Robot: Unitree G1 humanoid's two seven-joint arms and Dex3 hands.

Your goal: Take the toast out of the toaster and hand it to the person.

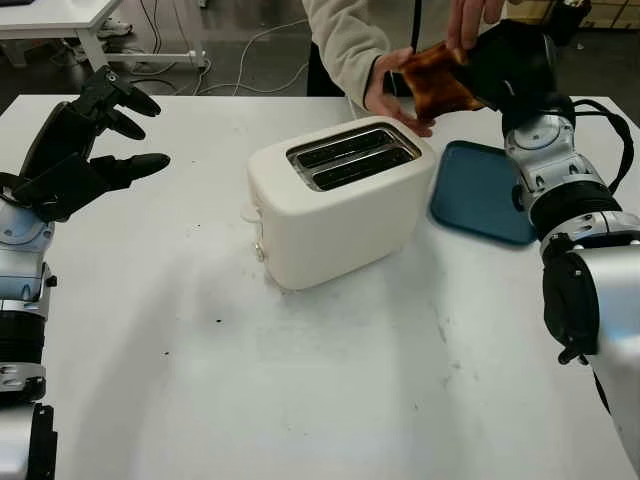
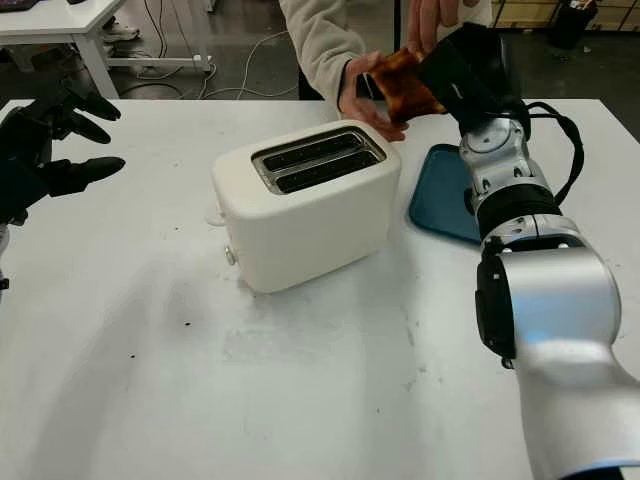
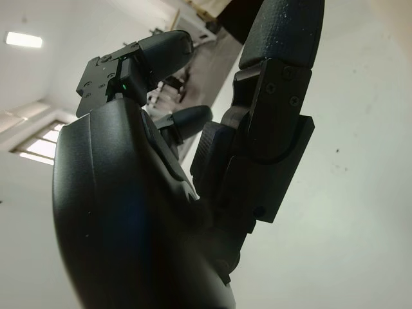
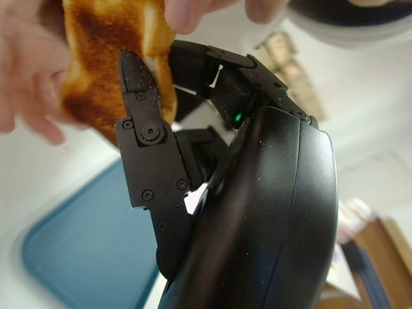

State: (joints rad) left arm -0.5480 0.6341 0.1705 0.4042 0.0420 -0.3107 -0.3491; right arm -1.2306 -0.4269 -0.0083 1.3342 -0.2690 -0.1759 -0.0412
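Two person's hands and right robot hand on toast.

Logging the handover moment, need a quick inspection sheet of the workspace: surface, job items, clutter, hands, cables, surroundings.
Surface: white table, a few dark crumbs.
Job's things: toast out of the white toaster, both slots look empty; toast held up behind the toaster.
Clutter: blue tray beside the toaster, nothing on it.
Hands: right hand shut on the toast; person's hands touching it from below and above. Left hand open, raised over the table's left side.
Cables: black cable along the right arm; cables on the floor.
Surroundings: another white table behind.
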